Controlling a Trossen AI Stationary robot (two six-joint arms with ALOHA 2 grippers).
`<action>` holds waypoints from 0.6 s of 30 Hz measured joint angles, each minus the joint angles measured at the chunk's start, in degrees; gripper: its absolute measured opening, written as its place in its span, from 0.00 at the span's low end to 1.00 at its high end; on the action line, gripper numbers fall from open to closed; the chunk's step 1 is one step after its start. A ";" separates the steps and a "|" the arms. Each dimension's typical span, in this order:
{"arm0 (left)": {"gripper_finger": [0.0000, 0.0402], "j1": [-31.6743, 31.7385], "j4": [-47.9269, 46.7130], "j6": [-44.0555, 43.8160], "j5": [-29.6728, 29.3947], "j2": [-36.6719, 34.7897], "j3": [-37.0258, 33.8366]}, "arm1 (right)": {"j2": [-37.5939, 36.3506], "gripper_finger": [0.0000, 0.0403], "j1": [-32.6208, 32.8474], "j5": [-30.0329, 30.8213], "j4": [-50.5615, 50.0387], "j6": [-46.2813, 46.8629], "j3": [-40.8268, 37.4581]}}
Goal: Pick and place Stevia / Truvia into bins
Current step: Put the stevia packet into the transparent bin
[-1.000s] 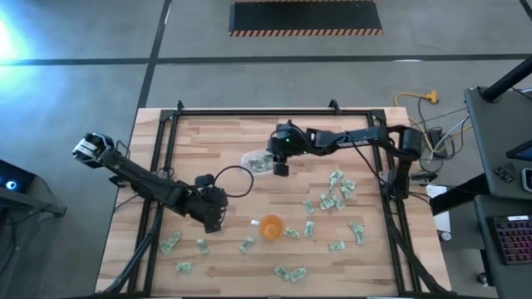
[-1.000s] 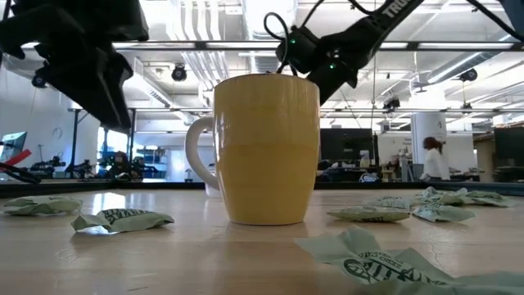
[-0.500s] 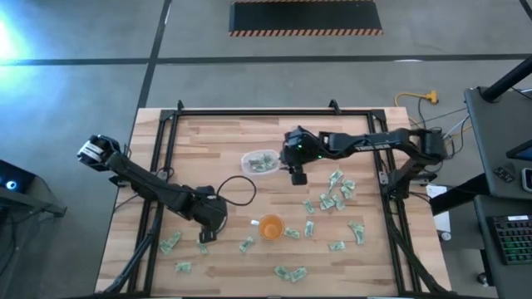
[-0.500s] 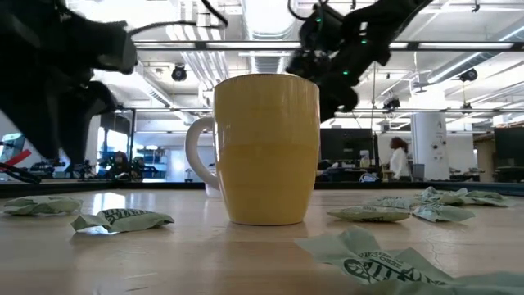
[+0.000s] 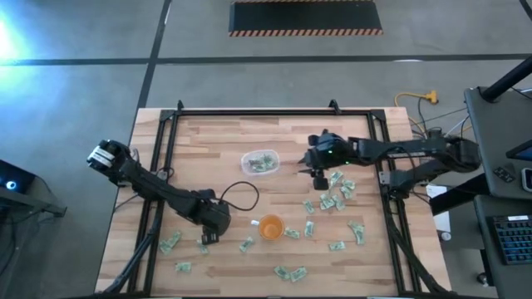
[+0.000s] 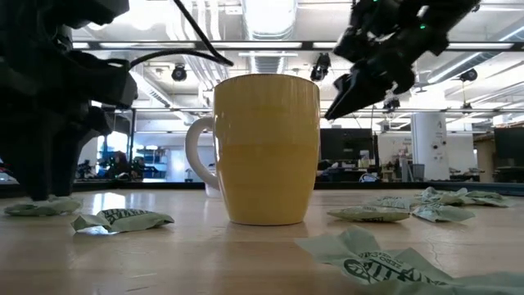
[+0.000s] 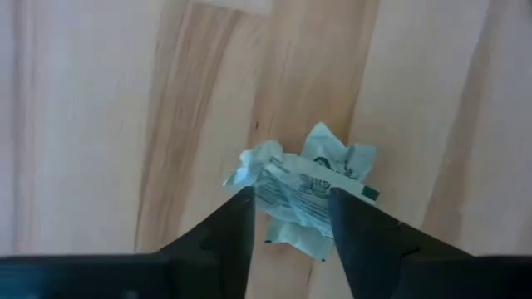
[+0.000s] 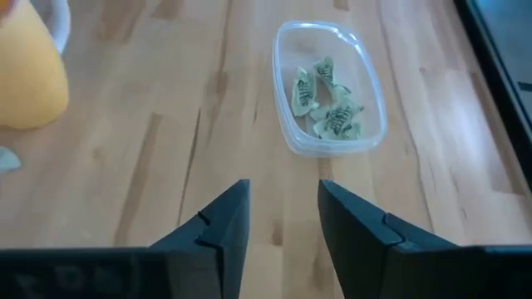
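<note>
From above, the left gripper [image 5: 205,238] is down on the table [image 5: 208,133] at a sachet left of the orange cup [image 5: 271,226]; the clear tub [image 5: 260,161] sits behind the cup with a few sachets in it. More sachets [image 5: 337,193] lie scattered right of the cup and along the near edge. The right gripper [image 5: 319,174] hangs just right of the tub, beside that scatter

At table height the cup [image 6: 264,148] fills the middle, crumpled sachets [image 6: 121,220] around it

The left wrist camera shows its fingers [image 7: 223,237] parted, straddling a crinkled sachet [image 7: 303,188] without clamping it

The right wrist camera shows fingers [image 8: 220,228] apart and holding nothing, the tub [image 8: 332,88] ahead

These packets look light, soft and crumply; pinching across the raised middle fold seems safest, since a flat edge would likely slip
</note>
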 joint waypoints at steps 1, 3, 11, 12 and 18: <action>0.30 0.01 -0.10 0.00 0.67 0.29 0.13 | -1.65 0.33 0.04 0.02 0.08 0.44 -0.89; 0.25 0.02 0.28 0.02 1.15 0.74 0.29 | -4.74 0.32 0.06 0.01 -0.02 1.10 -2.63; 0.02 0.13 0.62 0.45 1.54 -0.70 0.80 | -14.40 0.32 0.06 0.18 0.23 2.38 -7.74; 0.01 0.18 0.47 0.50 0.89 -0.99 0.92 | -15.24 0.31 0.06 0.19 0.30 2.37 -8.00; 0.00 0.98 0.50 1.54 -0.22 -1.97 2.09 | -18.72 0.30 0.04 0.17 0.33 2.37 -9.22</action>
